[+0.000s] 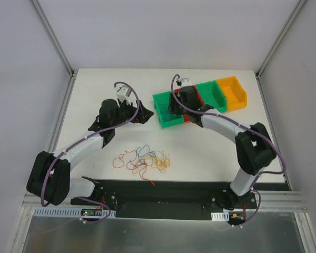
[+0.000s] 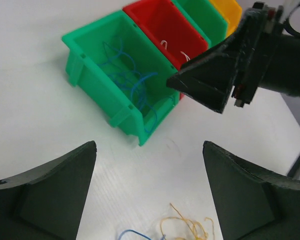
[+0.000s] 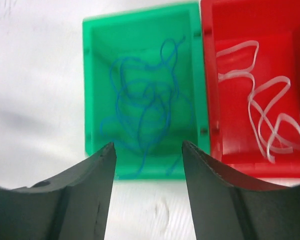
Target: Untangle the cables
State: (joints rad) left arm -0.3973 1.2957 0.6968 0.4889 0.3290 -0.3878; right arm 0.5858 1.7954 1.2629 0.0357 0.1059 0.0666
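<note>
A white worktop (image 1: 200, 153) sits inside pale walls (image 1: 16, 79), with metal posts (image 1: 52, 37) rising from its rear corners. The left arm reaches in along the left edge, and bare surface lies behind the left end effector (image 1: 136, 114) as far as the rear edge.

That end effector (image 2: 150, 190) has its fingers spread wide with nothing between them. Nearer the arm bases than it, and slightly to its right, the loose cables (image 1: 145, 161) lie curled on the worktop in red, blue and orange-yellow (its wrist camera catches only a few orange and blue ends (image 2: 187, 227) at the bottom of its view). A bare strip separates this tangle from the bins.

Just right of the left end effector stands a green bin (image 1: 166, 113) holding blue cables (image 3: 145, 110), touching a red bin (image 3: 290, 20) holding white cables (image 3: 265, 115). The right end effector (image 1: 181, 103) hangs over where these two meet, fingers (image 3: 75, 195) parted and holding nothing; the green bin lies between and ahead of its fingertips. To its right the row goes on with a second green bin (image 1: 210, 95) and a yellow bin (image 1: 233, 92), which is near the right edge.
</note>
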